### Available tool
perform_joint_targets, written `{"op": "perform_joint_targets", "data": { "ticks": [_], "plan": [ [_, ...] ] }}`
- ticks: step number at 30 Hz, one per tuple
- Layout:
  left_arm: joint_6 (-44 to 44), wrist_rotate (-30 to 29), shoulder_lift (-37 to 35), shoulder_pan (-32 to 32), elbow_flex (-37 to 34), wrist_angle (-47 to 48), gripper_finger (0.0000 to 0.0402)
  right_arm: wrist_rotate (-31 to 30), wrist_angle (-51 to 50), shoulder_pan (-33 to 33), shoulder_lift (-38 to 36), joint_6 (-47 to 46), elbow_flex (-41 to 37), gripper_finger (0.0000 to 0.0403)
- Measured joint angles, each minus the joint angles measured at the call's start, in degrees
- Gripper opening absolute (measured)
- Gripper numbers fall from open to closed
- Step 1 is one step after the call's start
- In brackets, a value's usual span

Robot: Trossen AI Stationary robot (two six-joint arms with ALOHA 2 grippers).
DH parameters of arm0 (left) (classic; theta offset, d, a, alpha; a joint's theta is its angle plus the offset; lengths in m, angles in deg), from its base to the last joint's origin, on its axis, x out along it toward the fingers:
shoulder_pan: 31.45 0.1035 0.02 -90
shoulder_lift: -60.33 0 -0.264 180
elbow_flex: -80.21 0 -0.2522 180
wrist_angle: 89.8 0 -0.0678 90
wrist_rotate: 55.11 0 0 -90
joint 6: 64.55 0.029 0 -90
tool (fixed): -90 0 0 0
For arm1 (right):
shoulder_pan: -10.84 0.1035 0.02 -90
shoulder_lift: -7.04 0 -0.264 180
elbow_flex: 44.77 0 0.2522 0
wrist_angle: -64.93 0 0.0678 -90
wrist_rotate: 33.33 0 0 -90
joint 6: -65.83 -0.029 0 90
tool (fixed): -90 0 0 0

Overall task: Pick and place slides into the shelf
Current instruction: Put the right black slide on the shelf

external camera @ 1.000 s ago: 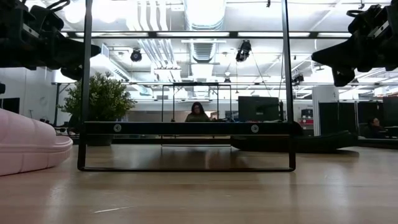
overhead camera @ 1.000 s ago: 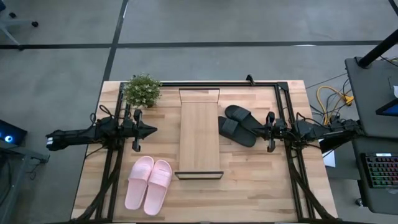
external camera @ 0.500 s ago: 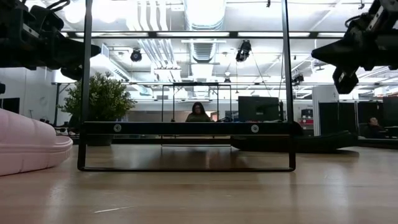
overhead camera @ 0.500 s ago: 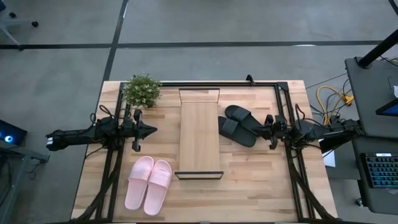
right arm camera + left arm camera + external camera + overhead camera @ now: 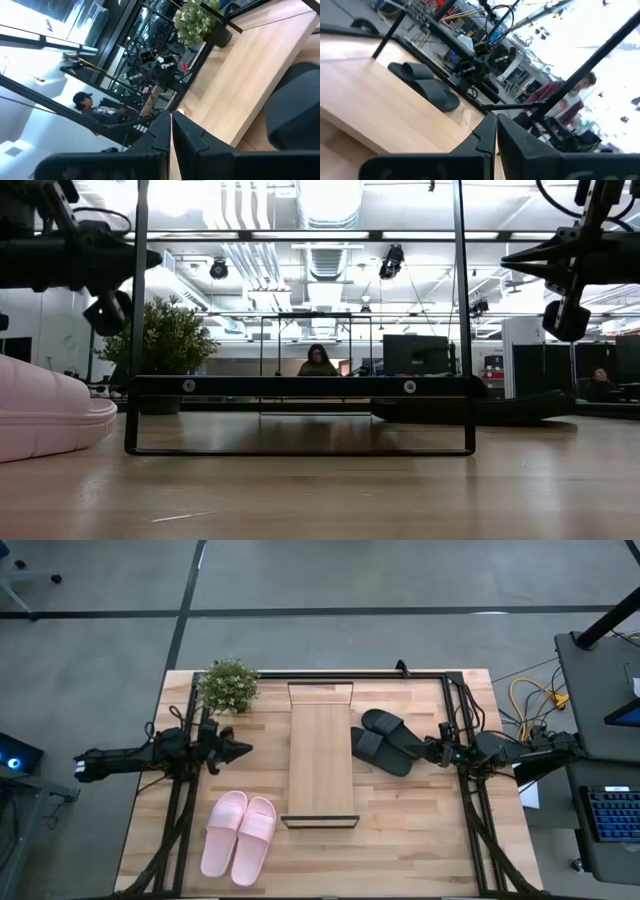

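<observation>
The black slides (image 5: 385, 740) lie side by side on the table right of the shelf (image 5: 320, 762), soles down; they also show in the left wrist view (image 5: 425, 86) and the right wrist view (image 5: 295, 102). The pink slides (image 5: 238, 835) lie together near the table's left near corner. My left gripper (image 5: 242, 750) hovers shut left of the shelf, pointing at it. My right gripper (image 5: 425, 749) hovers shut just right of the black slides, above them, touching nothing. In the low view the left gripper (image 5: 152, 257) and the right gripper (image 5: 507, 258) hang well above the tabletop.
A small potted plant (image 5: 228, 685) stands at the far left of the table, beside the shelf's far end. The shelf's dark frame (image 5: 300, 385) rises across the table's middle. Bare wood lies in front of the shelf and at the right near corner. People sit in the room beyond.
Both grippers have turned about their long axes while staying where they were, the right one first, the left one in the last half second. Neither has opened. The slides and the shelf have not moved.
</observation>
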Motion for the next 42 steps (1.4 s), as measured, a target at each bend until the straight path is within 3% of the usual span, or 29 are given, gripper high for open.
{"op": "perform_joint_targets", "data": {
  "ticks": [8,12,18,23,31,36,42],
  "plan": [
    [-9.35,-0.44,0.0,0.0,0.0,-0.28,0.0,0.0,0.0,0.0,0.0,-1.27,0.0,0.0009],
    [-10.18,-3.21,0.02,0.02,0.0,-2.26,0.0,0.0,0.0,0.0,0.0,-7.05,0.0,0.0009],
    [-11.08,-8.62,0.38,0.02,0.0,-8.02,0.0,-0.02,0.58,0.0,0.0,-7.32,0.0,0.0009],
    [-9.54,-9.03,1.33,0.02,0.3,-14.04,0.0,-0.02,8.04,0.0,0.0,-1.59,0.0,0.0009],
    [-3.58,-8.92,6.97,0.02,6.19,-14.29,0.0,-0.02,17.61,0.0,0.0,5.23,0.21,0.0009],
    [1.16,-8.69,13.58,0.02,12.49,-14.38,0.0,-0.01,15.28,0.0,1.06,11.17,5.99,0.0009],
    [8.08,-7.68,23.03,0.02,23.72,-12.22,0.0,-0.02,-1.25,0.0,5.97,19.41,22.04,0.0012]
  ]
}}
